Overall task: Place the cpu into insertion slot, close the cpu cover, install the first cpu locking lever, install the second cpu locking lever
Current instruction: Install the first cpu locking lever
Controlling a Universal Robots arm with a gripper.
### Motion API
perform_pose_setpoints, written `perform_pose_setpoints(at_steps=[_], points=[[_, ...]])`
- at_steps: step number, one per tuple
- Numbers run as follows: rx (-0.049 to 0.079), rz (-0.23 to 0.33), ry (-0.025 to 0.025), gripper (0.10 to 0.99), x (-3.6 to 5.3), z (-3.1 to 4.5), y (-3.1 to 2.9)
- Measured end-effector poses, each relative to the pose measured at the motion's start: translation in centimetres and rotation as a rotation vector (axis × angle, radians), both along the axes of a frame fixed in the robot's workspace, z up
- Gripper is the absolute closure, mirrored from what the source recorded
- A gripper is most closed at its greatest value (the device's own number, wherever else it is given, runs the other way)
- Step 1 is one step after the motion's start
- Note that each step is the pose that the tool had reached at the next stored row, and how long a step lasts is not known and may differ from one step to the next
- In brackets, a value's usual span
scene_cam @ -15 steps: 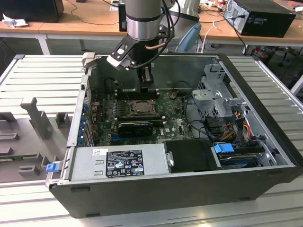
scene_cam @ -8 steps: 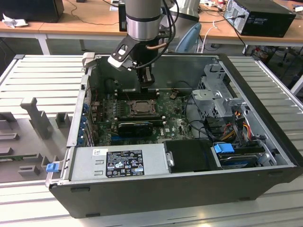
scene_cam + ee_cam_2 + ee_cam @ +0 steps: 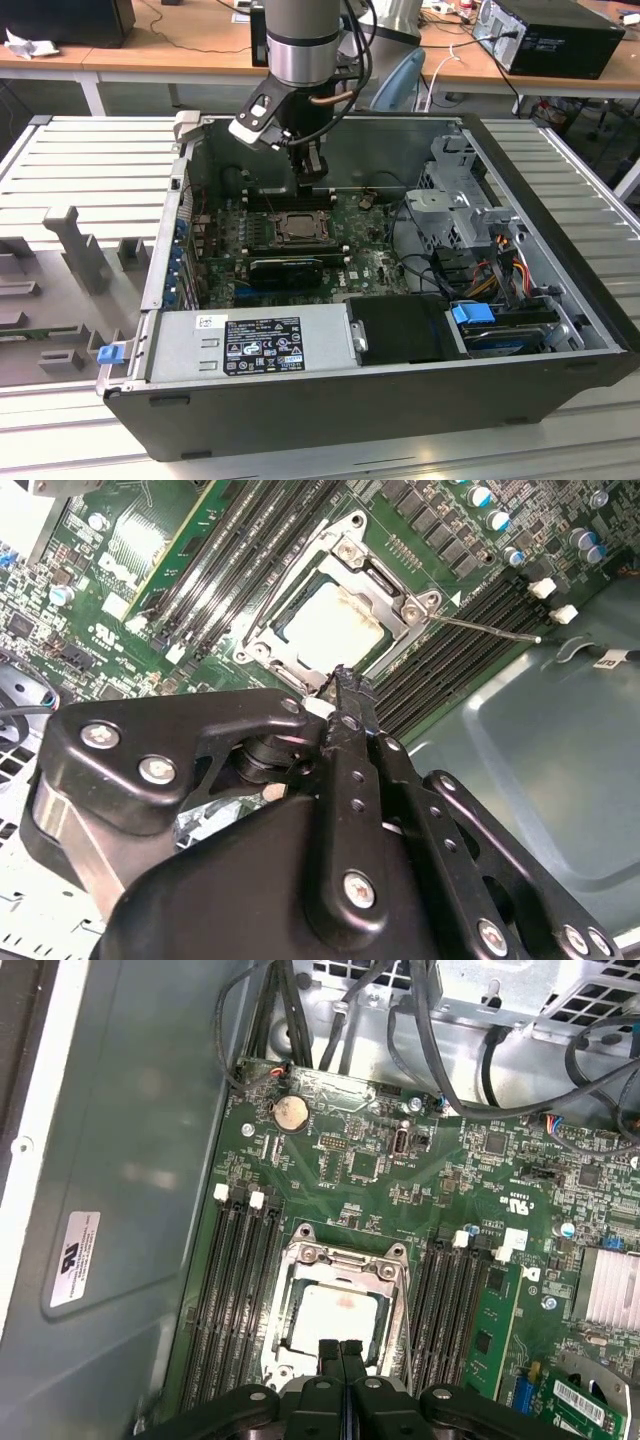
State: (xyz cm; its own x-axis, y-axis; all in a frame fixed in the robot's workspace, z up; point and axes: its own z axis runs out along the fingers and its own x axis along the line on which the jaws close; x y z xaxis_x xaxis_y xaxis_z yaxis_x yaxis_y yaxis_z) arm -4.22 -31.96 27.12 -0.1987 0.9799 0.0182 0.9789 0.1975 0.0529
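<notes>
Black gripper [image 3: 340, 1352] nearest, fingers pressed together, nothing seen between them, tips over cpu's near edge. Cpu [image 3: 335, 1312]: flat pale square, faint pinkish smear mid-face, lying on green motherboard [image 3: 400, 1180]. Cpu cover [image 3: 345, 1258]: grey metal frame flat around it, centre open. Exterior view: gripper at 12 o'clock of cover, black expansion card [image 3: 285, 268] at 6. Cpu's near edge hidden behind fingertips. Thin locking lever [image 3: 490, 628] juts from cover corner; latching unclear.

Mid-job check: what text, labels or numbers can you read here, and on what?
Black label on the power supply: too small to read.
White sticker on the case wall: blurred.
White markings on the motherboard: too small.
No text reads reliably.
</notes>
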Motion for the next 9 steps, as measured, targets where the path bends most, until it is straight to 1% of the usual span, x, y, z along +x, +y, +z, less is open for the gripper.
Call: perform_pose_setpoints(at_steps=[3,4,9], points=[[0.0,0.014,0.0001,0.98,0.0,0.0,0.01],[0.0,0.03,0.0,0.98,0.0,-0.01,0.01],[0.001,0.078,0.0,0.98,0.0,-0.01,0.02]])
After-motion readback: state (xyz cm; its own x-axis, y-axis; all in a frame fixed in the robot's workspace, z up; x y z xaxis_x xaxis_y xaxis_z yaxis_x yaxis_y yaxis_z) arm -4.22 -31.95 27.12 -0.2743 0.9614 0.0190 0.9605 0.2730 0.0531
